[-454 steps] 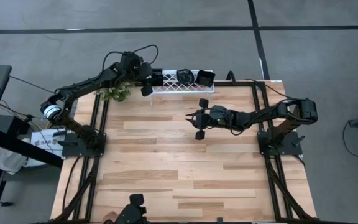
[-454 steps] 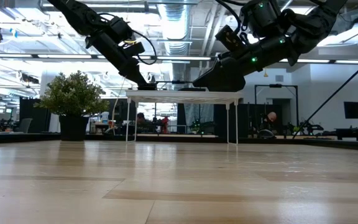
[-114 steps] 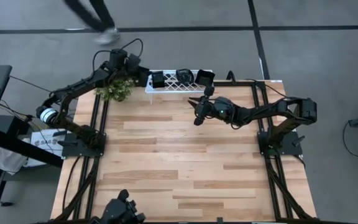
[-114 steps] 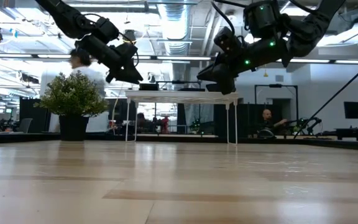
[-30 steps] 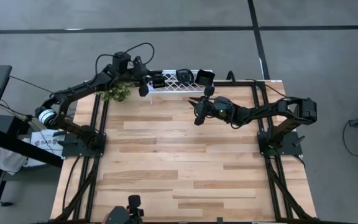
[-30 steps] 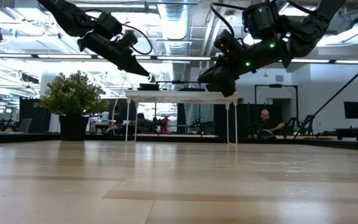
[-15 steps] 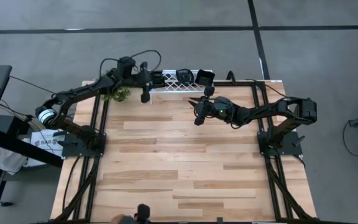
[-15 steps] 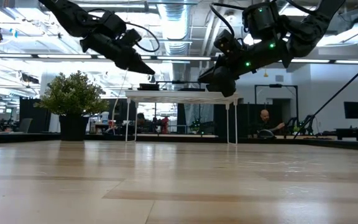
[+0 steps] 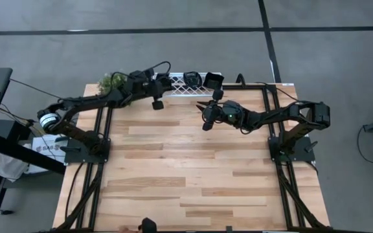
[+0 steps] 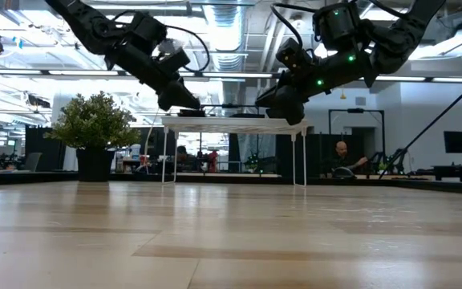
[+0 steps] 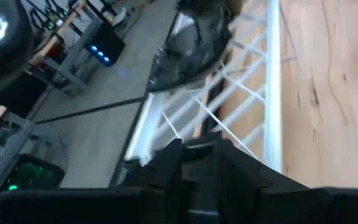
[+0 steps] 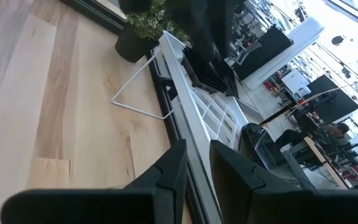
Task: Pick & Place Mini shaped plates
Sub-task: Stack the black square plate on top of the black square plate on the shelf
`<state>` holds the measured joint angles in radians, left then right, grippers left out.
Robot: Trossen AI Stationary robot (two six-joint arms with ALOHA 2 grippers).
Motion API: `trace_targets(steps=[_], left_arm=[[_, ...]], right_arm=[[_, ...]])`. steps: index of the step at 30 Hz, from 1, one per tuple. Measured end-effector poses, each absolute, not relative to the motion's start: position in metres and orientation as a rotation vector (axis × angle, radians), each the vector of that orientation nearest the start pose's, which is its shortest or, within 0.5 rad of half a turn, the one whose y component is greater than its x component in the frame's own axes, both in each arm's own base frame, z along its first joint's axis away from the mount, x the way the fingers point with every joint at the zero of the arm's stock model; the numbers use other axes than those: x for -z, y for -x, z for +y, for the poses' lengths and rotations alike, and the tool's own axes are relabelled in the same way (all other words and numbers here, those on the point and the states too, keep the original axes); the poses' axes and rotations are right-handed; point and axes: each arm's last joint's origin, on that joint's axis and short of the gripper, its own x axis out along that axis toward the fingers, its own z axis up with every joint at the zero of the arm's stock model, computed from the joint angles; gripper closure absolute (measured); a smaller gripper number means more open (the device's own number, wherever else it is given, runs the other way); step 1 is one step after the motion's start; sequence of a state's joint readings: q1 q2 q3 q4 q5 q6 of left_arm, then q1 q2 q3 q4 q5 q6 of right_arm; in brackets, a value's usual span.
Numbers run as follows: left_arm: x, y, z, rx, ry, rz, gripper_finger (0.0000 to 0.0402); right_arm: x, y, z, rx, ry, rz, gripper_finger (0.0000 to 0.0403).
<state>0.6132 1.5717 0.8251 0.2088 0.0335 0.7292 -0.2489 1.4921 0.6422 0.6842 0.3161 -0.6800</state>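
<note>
A white lattice rack (image 9: 177, 91) stands on thin legs at the table's far edge. Three glossy black mini shaped plates rest on top of it: a left one (image 9: 164, 82), a middle one (image 9: 192, 79) and a right one (image 9: 214, 81). My left gripper (image 9: 157, 92) hangs over the rack's left end, just above the left plate (image 10: 192, 111). In the left wrist view a dark shape sits right at its tip; I cannot tell whether it is held. My right gripper (image 9: 203, 111) hovers on the near side of the rack's right half, narrowly open and empty (image 12: 197, 155).
A potted plant (image 9: 112, 81) stands at the far left corner beside the rack. Black frame rails (image 9: 269, 116) run along both side edges. The wooden table (image 9: 186, 175) lies bare in the middle and toward the near edge. A person (image 10: 343, 152) sits in the room behind.
My left gripper has shifted a little at the rack's left end. It has rolled on the way. The plant now shows only partly in the high view.
</note>
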Motion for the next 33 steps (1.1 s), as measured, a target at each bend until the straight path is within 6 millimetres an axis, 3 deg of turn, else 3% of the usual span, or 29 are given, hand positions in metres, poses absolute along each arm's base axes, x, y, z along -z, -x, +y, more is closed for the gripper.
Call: trace_targets(steps=[7,16,22,33], left_arm=[[-0.192,-0.265,0.180,-0.332,-0.520,0.697,0.0309],[-0.210,-0.262,0.180,-0.401,-0.634,0.664,0.0309],[-0.242,-0.239,0.204,-0.555,-0.505,0.547,0.0309],[-0.272,-0.218,0.249,-0.270,-0.251,0.480,0.0309]], right_arm=[[-0.206,-0.289,-0.083,0.484,0.666,0.353,0.0338],[-0.206,-0.288,-0.083,0.483,0.665,0.356,0.0338],[-0.206,-0.288,-0.083,0.484,0.665,0.355,0.0338],[-0.206,-0.288,-0.083,0.484,0.665,0.354,0.0338]])
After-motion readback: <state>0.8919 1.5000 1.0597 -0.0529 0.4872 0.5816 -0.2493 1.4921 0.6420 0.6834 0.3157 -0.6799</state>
